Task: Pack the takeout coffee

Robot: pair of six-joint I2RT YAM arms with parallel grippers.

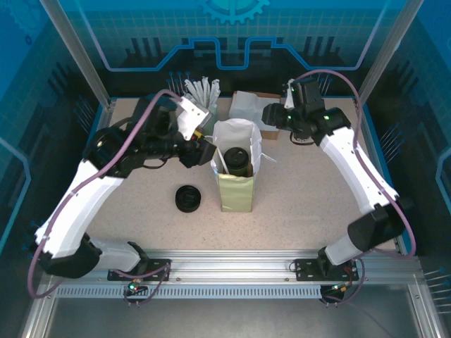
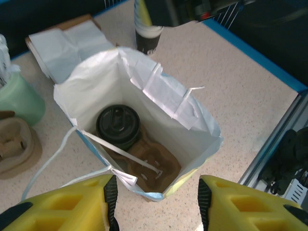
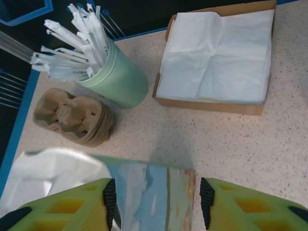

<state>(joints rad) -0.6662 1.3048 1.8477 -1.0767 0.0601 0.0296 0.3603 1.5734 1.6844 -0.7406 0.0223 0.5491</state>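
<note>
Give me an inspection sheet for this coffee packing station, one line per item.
surface: speckled table, no spills seen.
job's things: takeout coffee upright inside the open paper bag, on a cardboard carrier.
clutter: pile of black lids; green cup of straws; stack of carriers; box of napkins.
grippers: left gripper open above the bag; right gripper open in the air near the napkin box, clear of the bag.
cables: lilac cable looping along each arm.
surroundings: blue panels; aluminium rail at the near edge.
</note>
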